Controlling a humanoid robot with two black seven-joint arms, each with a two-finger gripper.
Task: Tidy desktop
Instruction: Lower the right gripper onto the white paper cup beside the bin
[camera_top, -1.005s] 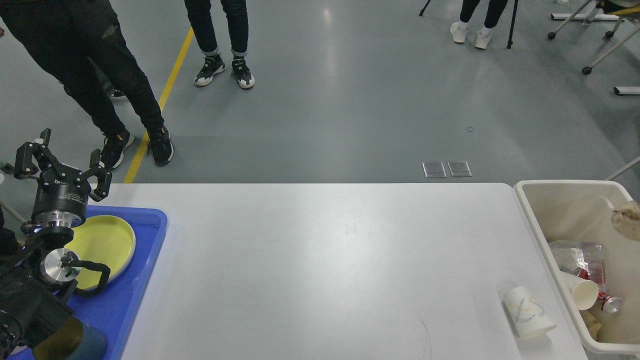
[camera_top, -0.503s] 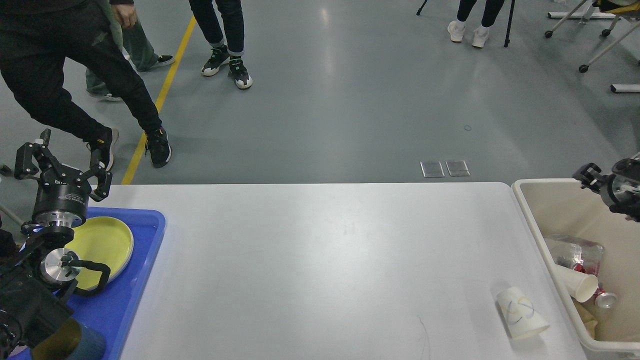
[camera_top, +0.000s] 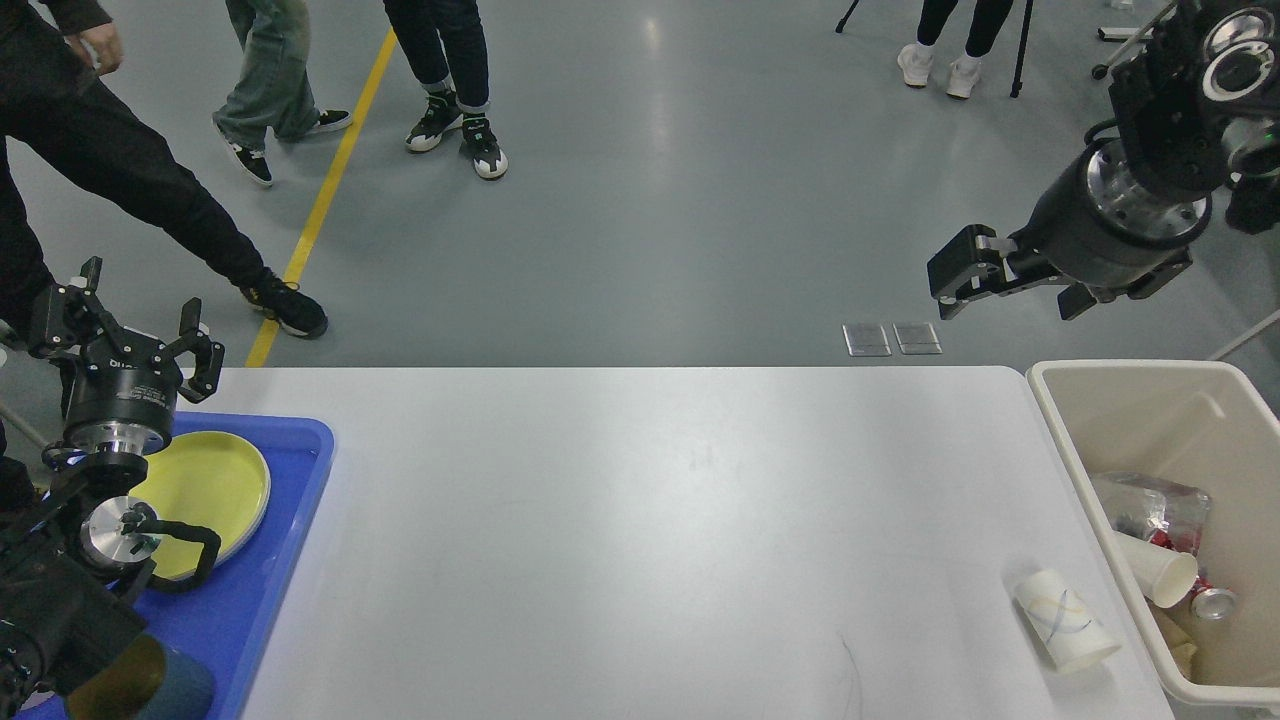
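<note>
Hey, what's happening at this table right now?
A two-armed robot is tidying the desktop. Neither gripper holds anything: the left gripper is open above the blue tray with the yellow plate, and the right gripper is raised beyond the table's far edge. One paper cup lies on its side near the bin, which already holds trash.

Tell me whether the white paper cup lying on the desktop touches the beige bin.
Apart. The head view shows bare white desktop between the white paper cup and the beige rectangular bin.
</note>
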